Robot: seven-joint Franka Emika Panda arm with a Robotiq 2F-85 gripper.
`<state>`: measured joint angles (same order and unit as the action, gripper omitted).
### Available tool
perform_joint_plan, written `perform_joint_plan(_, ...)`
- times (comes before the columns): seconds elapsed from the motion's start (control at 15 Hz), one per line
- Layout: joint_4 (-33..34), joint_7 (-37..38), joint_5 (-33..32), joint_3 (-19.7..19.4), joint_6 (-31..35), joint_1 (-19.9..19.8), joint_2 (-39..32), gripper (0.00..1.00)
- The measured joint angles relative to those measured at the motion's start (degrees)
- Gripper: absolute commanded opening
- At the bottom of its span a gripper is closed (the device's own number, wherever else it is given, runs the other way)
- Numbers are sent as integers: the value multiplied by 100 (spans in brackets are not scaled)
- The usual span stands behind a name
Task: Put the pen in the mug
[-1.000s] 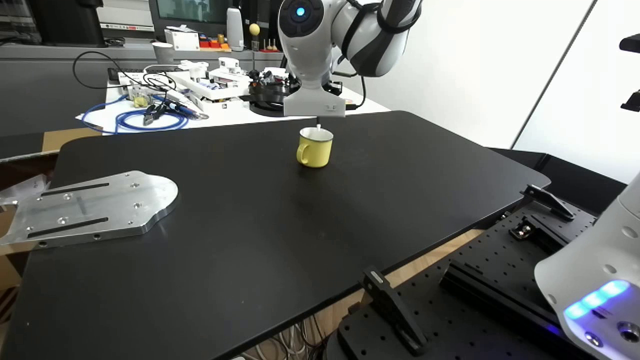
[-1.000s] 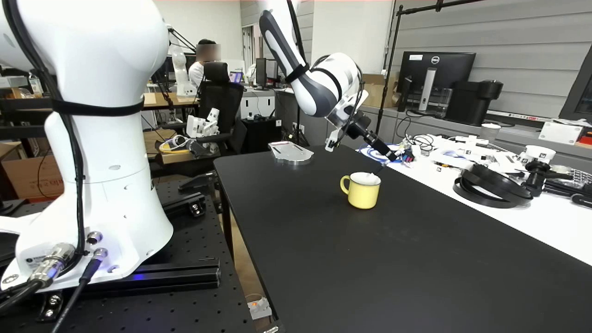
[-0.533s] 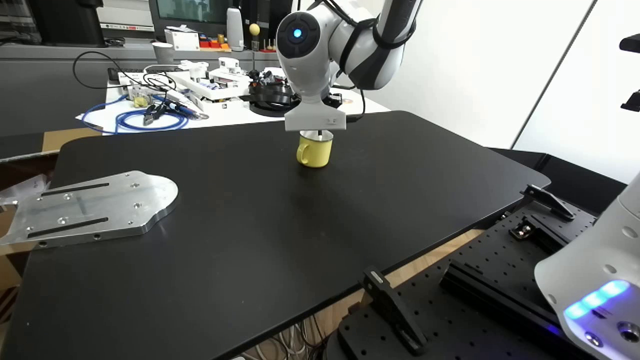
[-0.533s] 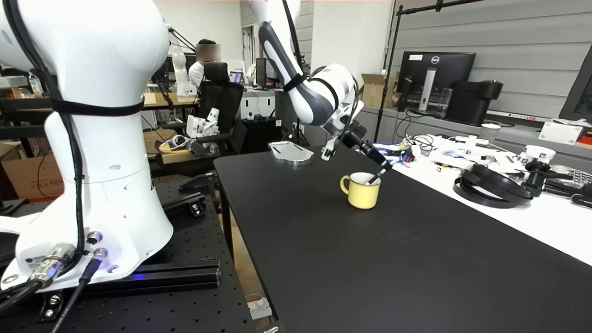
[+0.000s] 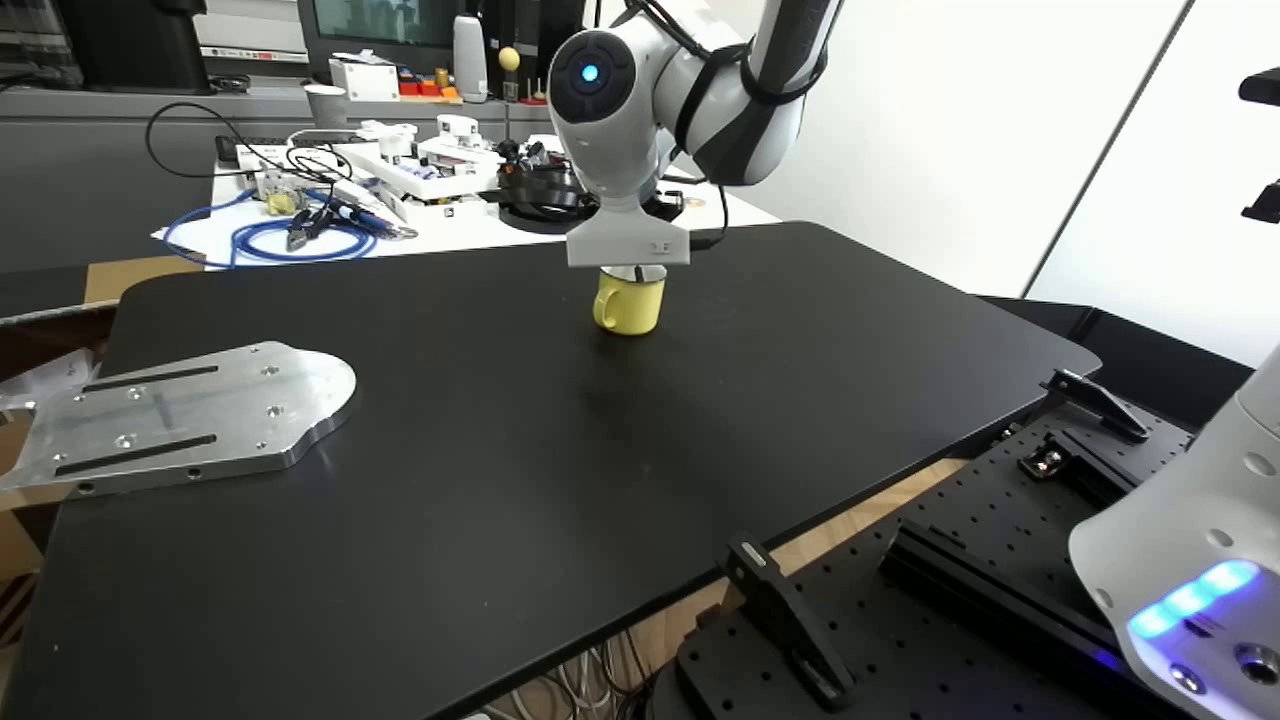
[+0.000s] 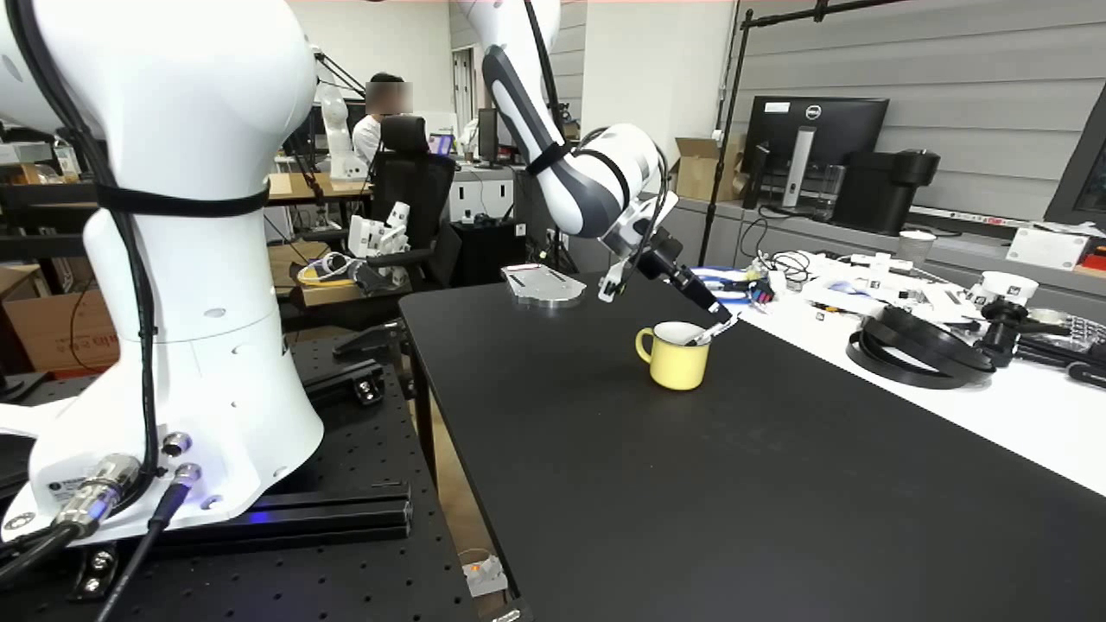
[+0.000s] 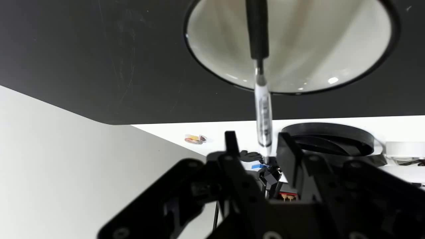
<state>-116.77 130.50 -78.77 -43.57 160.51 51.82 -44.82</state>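
The squat yellow mug (image 5: 628,308) stands upright on the black table; it also shows in an exterior view (image 6: 678,364), and its light inside fills the top of the wrist view (image 7: 318,49). The thin pen (image 7: 264,109) leans in the mug, its dark part inside and its clear whitish end over the rim. That end also shows in an exterior view (image 6: 715,330). My gripper (image 7: 257,135) is open, its fingers on either side of the pen's whitish end, with gaps visible on both sides. The gripper (image 6: 724,316) is just above the mug's rim.
A silver metal plate (image 5: 200,410) lies at the table's side. A white table (image 6: 994,423) adjoins the black one, with black rings (image 6: 920,345), cables and white parts on it. A white wall (image 5: 930,130) borders the black table.
My gripper has moved down toward the mug, and the pen has gone deeper in with it. The fingers now stand apart from the pen, which leans lower against the rim. The mug has not moved.
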Motion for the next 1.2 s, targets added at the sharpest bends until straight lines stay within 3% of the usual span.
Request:
perform_joint_plan(0.27, 117, -50, 245, -2, -97, 1, 19, 95)
perform_joint_plan(0.33, 164, -56, 271, -5, -146, 6, 38, 98)
perform_joint_plan(0.6, 263, -135, 348, -48, -373, 120, 188, 100)
perform_joint_plan(0.87, 287, -169, -104, 746, -1024, -427, 572, 100)
perform_joint_plan(1.2, 295, -170, -127, 803, -1032, -533, 600, 100)
